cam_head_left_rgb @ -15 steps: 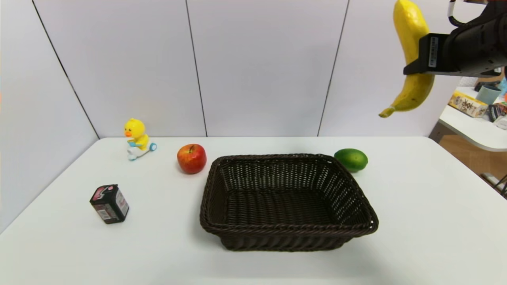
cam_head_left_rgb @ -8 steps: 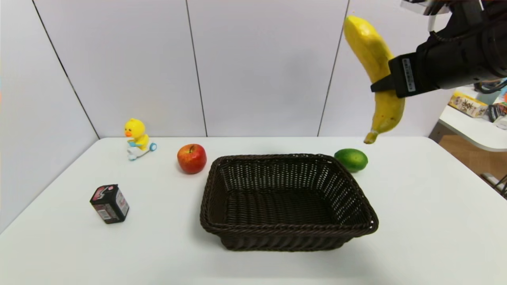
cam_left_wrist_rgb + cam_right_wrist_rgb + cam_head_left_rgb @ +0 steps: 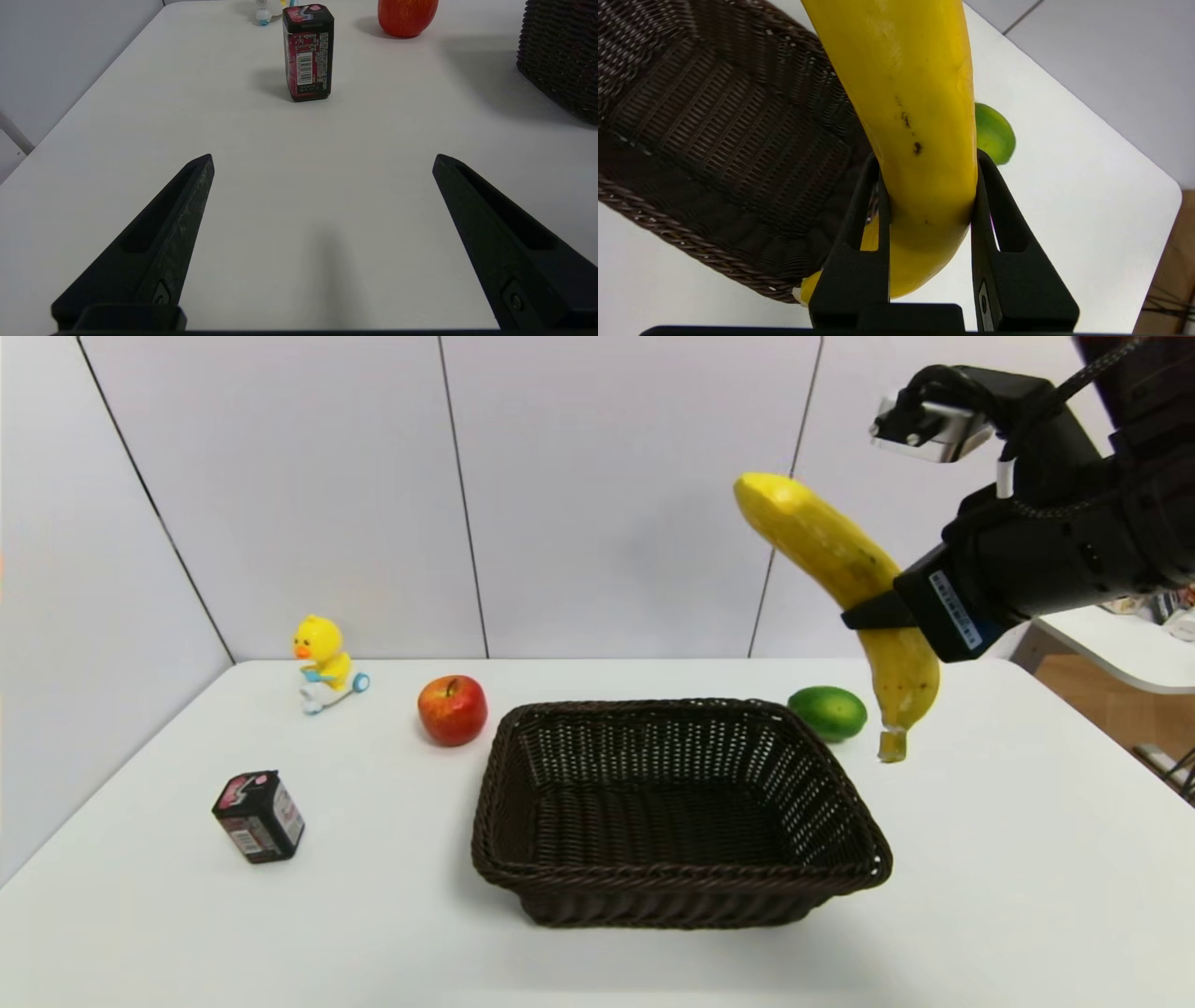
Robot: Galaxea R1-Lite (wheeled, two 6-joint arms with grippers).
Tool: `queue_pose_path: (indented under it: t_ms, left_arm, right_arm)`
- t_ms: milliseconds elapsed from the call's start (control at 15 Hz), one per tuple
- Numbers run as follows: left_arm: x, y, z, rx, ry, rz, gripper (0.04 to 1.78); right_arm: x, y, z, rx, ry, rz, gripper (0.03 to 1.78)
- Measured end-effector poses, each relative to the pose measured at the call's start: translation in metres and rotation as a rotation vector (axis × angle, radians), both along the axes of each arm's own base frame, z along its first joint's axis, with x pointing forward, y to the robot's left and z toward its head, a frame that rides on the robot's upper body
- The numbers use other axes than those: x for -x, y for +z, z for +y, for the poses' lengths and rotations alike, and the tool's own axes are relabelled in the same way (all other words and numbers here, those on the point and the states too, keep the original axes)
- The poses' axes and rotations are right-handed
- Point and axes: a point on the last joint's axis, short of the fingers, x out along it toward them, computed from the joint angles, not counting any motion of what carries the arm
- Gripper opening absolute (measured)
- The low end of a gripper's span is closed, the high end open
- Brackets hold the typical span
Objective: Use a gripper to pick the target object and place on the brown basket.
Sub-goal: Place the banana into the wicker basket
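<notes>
Squeezing the banana point(image 3: 845, 569) around its middle, my right gripper point(image 3: 878, 616) hangs right of the brown basket point(image 3: 681, 887). It looks soft, so squeeze gently. My left gripper point(image 3: 322, 161) gapes empty.

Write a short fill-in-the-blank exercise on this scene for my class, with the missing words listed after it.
1. The right tool is shut on the ____.
2. The basket holds ____.
3. The fruit at the basket's far right corner is a green ____.
4. The left tool, over the table, is ____.

Missing words: banana; nothing; lime; open
</notes>
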Motion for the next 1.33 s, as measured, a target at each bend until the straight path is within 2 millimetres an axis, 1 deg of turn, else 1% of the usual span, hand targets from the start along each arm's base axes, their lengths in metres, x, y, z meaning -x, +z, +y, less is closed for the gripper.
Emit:
queue_pose_path:
  t_ms: [200, 333, 533, 800, 1133, 1333]
  left_arm:
    - [0.0, 0.0, 0.0, 0.0, 0.0, 0.0, 1.69]
    - [0.0, 0.0, 0.0, 0.0, 0.0, 0.0, 1.69]
    - [0.0, 0.0, 0.0, 0.0, 0.0, 0.0, 1.69]
    - [0.0, 0.0, 0.0, 0.0, 0.0, 0.0, 1.69]
    - [0.0, 0.0, 0.0, 0.0, 0.0, 0.0, 1.69]
    - [0.0, 0.0, 0.0, 0.0, 0.0, 0.0, 1.69]
  right_arm:
    - [0.001, -0.007, 0.021, 0.051, 0.098, 0.008, 0.47]
    - [-0.001, -0.012, 0.034, 0.063, 0.135, 0.019, 0.47]
    - [-0.01, -0.023, 0.053, 0.09, 0.174, 0.041, 0.47]
    - [-0.026, -0.042, 0.075, 0.141, 0.213, 0.078, 0.47]
    - [-0.038, -0.069, 0.096, 0.191, 0.245, 0.143, 0.47]
    - [-0.041, -0.085, 0.104, 0.246, 0.283, 0.175, 0.47]
